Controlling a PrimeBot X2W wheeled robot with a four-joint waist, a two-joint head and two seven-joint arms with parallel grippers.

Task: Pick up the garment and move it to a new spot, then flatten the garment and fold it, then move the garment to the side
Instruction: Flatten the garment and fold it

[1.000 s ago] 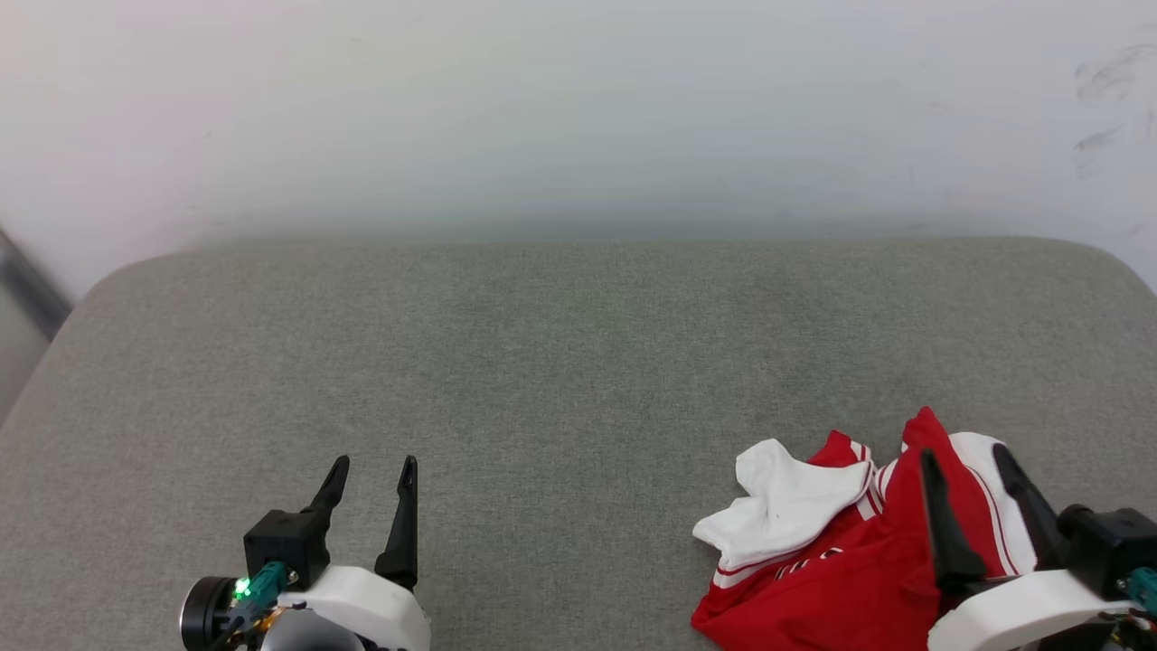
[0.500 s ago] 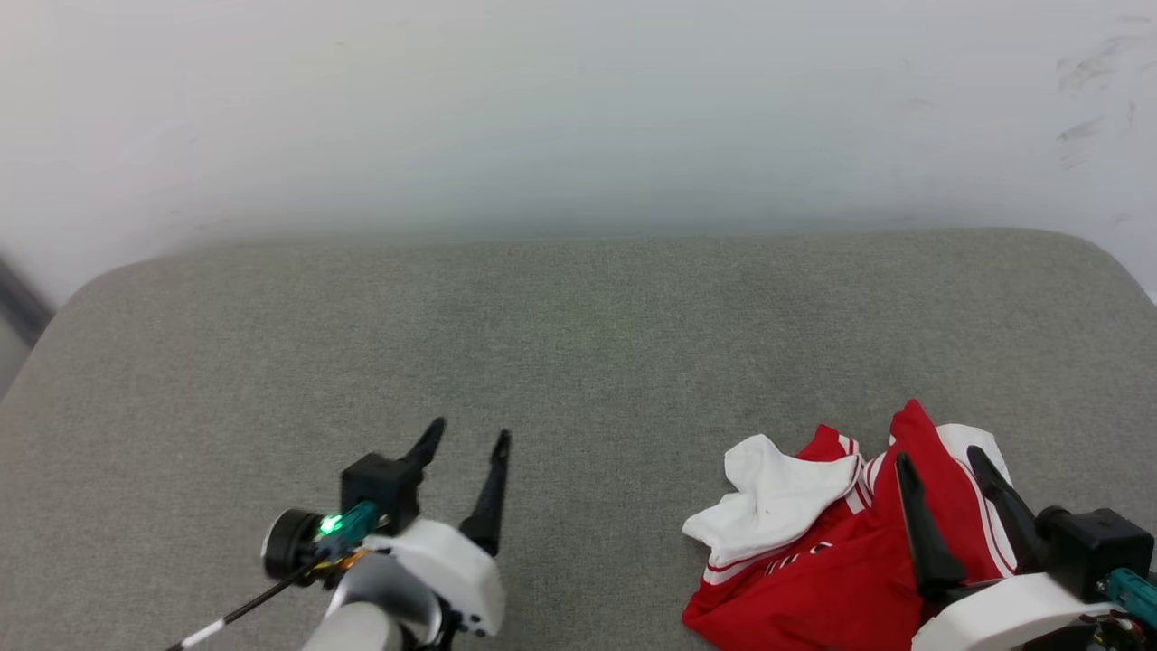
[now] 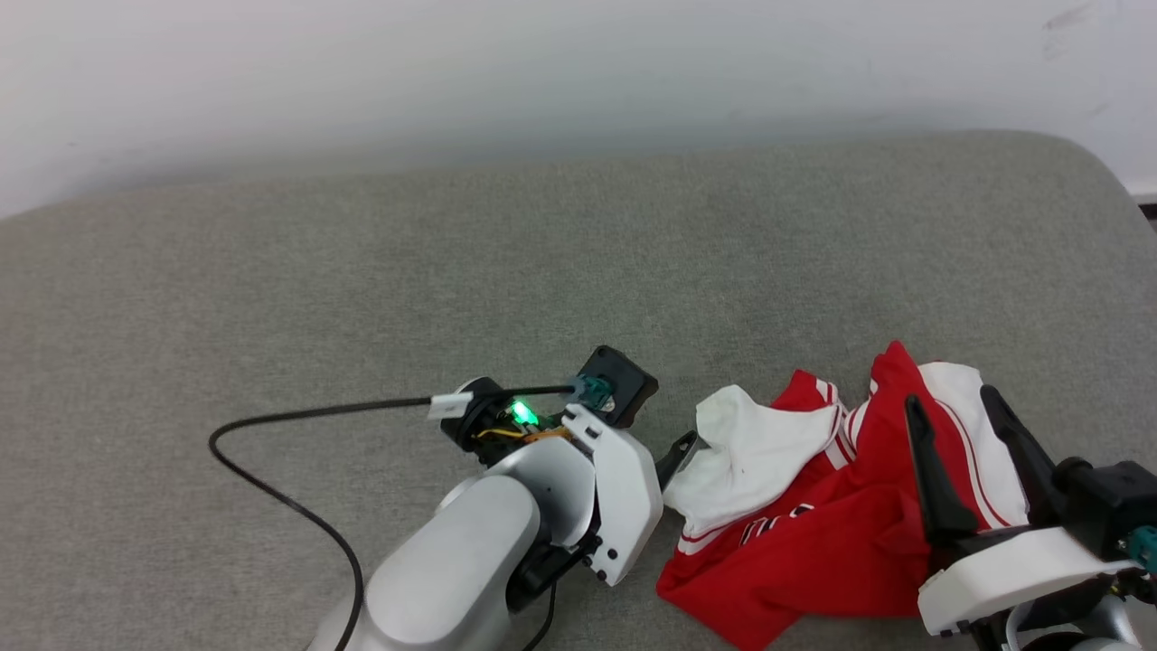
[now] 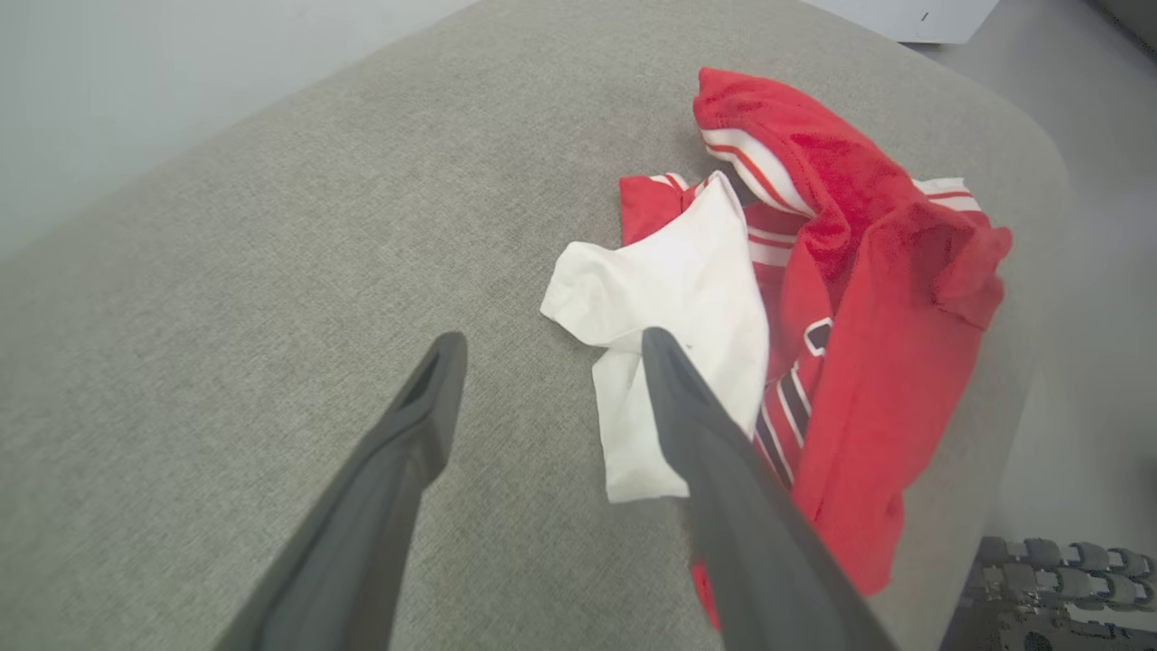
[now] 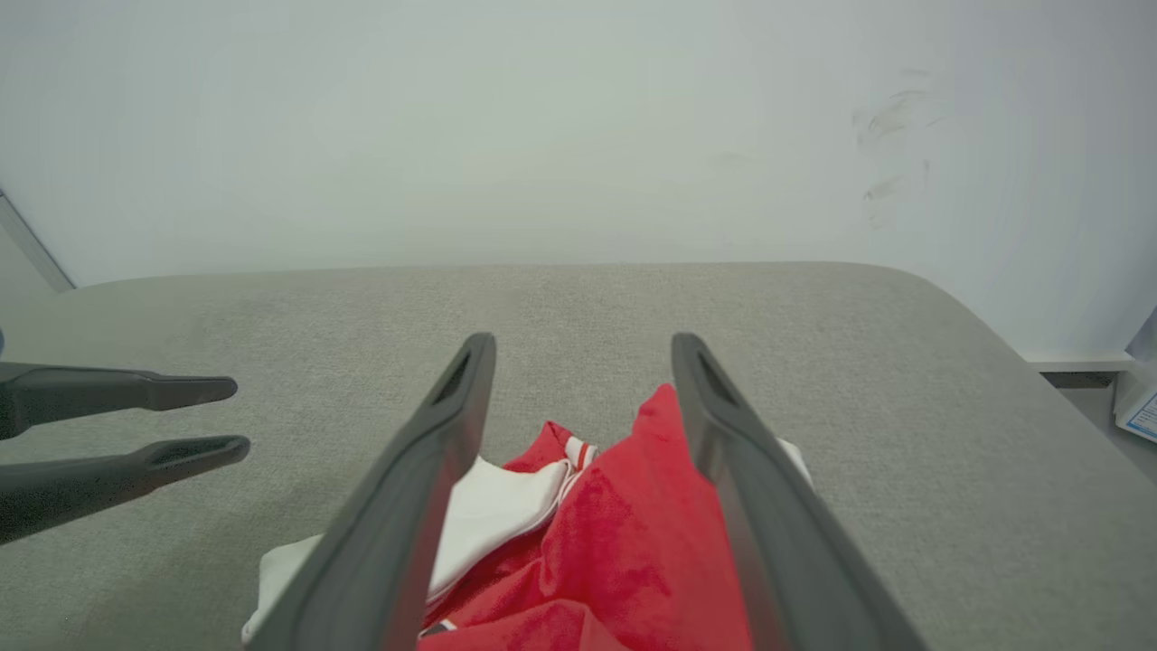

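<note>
The garment (image 3: 813, 551) lies crumpled at the near right corner of the grey cushion (image 3: 362, 271), its white sleeve (image 3: 755, 452) flopped toward the cushion's middle. The left gripper (image 4: 551, 345) hovers over the cushion's near middle, fingers spread and empty. The right gripper (image 3: 951, 400), equally spread, hangs above that corner.

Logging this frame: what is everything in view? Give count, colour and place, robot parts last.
garment: one, red jersey with white sleeves, crumpled at the cushion's near right.
cushion: one, grey fabric, spans the head view.
wall: one, white, behind the cushion.
cable: one, black, loops over the cushion from the left wrist.
left gripper: one, dark fingers, open, beside the garment's white part.
right gripper: one, dark fingers, open, over the garment's red part.
</note>
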